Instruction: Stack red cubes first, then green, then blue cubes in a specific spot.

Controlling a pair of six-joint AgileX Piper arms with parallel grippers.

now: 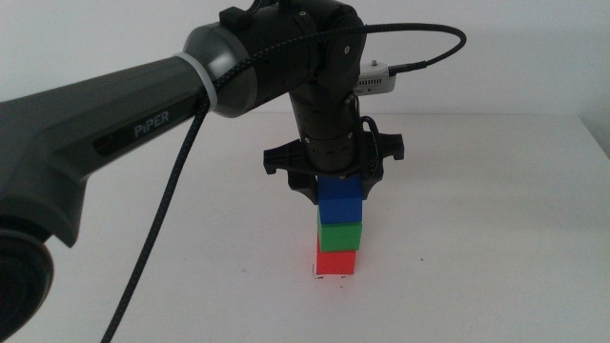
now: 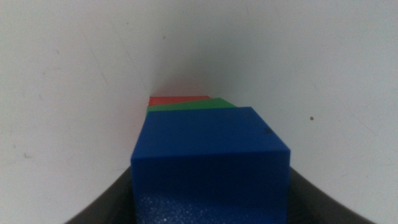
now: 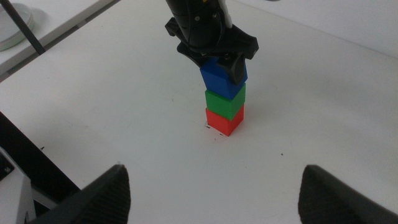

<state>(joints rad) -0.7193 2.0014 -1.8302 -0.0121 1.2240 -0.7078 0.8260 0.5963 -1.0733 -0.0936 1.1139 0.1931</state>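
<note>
Stack: small matte red cube [image 1: 335,262] lowest on white bench [image 1: 496,238], over thin black pen marks [image 3: 213,132]; matte green cube [image 1: 341,235] next; deep-blue cube [image 1: 341,202] topmost, column upright.
Left claw [image 1: 340,191]: pointing straight down, clamped on blue cube.
Right claw [image 3: 214,196]: well apart from stack, jaws spread wide.

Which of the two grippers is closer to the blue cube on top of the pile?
Left. The left gripper is right at the blue cube, jaws closed on its sides. The right gripper waits open, well back from the stack.
</note>
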